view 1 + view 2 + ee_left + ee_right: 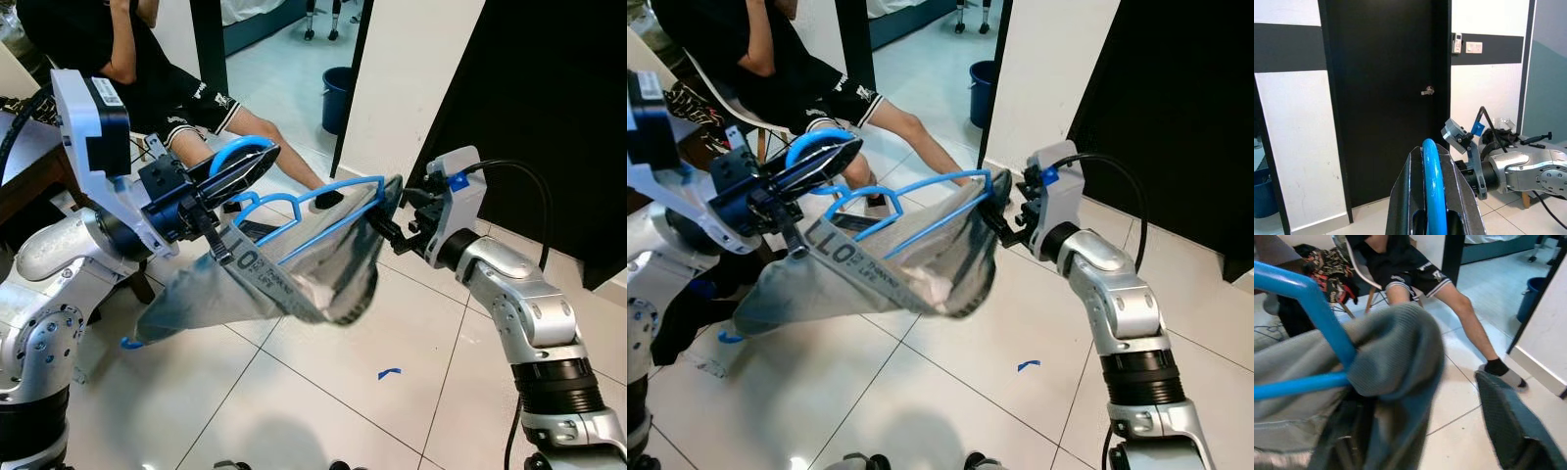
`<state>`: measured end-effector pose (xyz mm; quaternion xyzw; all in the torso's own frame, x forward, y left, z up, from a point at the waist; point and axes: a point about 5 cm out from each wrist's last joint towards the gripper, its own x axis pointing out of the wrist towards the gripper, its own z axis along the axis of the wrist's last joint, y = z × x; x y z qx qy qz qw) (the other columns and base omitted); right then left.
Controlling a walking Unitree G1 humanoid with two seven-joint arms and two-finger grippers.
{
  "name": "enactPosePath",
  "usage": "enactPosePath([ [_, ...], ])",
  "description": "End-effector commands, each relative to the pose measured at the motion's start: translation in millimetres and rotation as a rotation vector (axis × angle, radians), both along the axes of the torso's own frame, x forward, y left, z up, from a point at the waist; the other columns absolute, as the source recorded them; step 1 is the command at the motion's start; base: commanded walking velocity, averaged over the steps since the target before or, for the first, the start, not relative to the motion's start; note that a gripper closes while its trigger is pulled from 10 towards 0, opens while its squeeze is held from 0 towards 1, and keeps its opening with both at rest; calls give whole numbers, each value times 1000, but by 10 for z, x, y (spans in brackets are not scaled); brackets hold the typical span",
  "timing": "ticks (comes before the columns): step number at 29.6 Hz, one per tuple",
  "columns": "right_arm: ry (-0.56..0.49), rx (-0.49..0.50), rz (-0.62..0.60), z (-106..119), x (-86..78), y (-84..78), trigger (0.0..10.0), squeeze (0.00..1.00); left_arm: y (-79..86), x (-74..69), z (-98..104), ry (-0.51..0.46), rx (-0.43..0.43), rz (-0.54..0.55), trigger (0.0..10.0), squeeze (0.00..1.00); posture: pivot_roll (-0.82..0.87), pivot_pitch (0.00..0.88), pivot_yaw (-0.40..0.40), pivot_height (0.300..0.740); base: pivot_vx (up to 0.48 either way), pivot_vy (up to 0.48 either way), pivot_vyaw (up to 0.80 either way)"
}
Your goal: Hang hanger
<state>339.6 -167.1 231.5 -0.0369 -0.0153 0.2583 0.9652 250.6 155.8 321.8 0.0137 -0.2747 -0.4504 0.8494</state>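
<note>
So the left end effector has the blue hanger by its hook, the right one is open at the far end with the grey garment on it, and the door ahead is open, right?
Not quite: the black door ahead is closed, as the left wrist view shows. The rest holds: the left end effector grips the blue hanger by its hook, and the right end effector is open at the far end, with the grey garment draped on it.

Floor (323,392): glossy white tiles, thin dark joints, a small blue mark.
Walls (411,69): white, with black panels.
Door (1386,98): black, shut, metal handle.
Bucket (336,98): blue, beyond the doorway.
Chair (1359,269): white, a person sitting on it.
</note>
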Motion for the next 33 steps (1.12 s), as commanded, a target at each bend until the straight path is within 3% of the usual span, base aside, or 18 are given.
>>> enactPosePath([
  [1,-1,23,18,7,-30,0,0,0,-37,-50,39,-23,19,-30,10000,0,115,153,-66,740,0,0,0],
  [13,-29,49,-25,71,-8,-108,0,0,81,-2,-6,-7,51,30,10000,0,114,156,-65,740,0,0,0],
  [21,-32,7,-51,76,15,-177,0,0,176,26,-49,-1,133,59,10000,0,115,146,-65,740,0,0,0],
  [23,-40,-11,-51,84,17,-165,0,0,91,-29,-180,48,209,-25,10000,0,116,138,-62,740,0,0,0],
  [31,-38,-21,-39,61,6,-110,0,0,-70,-108,-376,121,264,-144,10000,0,115,138,-59,740,0,0,0],
  [33,-34,-20,-21,42,-13,-49,0,0,-209,-168,-502,156,303,-215,10000,0,109,140,-59,740,0,0,0],
])
